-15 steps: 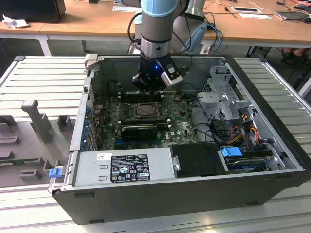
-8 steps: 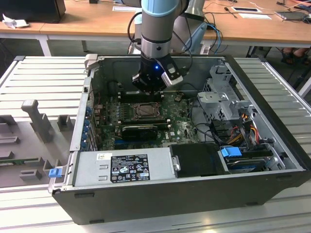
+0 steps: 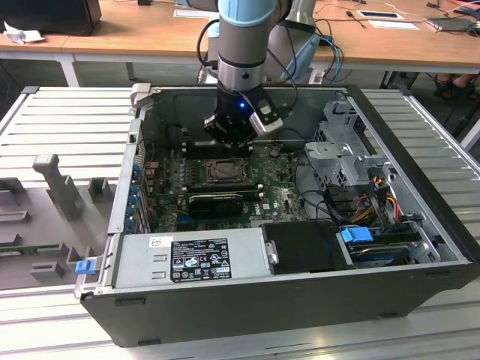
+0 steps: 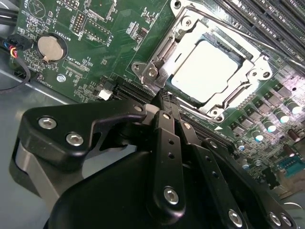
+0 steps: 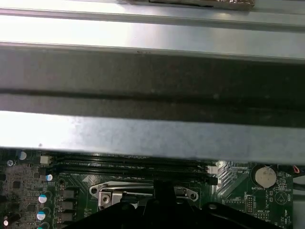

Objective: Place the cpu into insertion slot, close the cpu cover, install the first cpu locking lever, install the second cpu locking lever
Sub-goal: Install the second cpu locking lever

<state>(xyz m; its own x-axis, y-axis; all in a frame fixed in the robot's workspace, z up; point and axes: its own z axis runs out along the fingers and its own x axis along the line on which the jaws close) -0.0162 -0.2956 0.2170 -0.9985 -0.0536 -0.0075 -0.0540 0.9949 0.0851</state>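
1. In the exterior view the gripper (image 3: 229,142) hangs inside the open computer case (image 3: 420,187), just above the far edge of the insertion slot (image 3: 223,172); the arm's wrist hides its fingertips there.
2. In the second wrist view the black fingers (image 4: 167,125) run side by side, pressed together with no gap and nothing visibly held, their tips at the edge of the socket frame. Whether the tips touch the metal is hard to make out.
3. The cpu (image 4: 205,70) lies flat in the insertion slot, its pale silver-beige face glaring white under the light.
4. The cpu cover (image 4: 248,71), a metal frame plate with a large window, lies down around the chip.
5. The state of the locking levers cannot be read with certainty.
6. In the first wrist view the case wall (image 5: 152,86) blocks most of the scene; the near part of the socket is cut off by the gripper's body.
7. A round coin battery (image 4: 50,46) sits on the green board, well apart from the socket.
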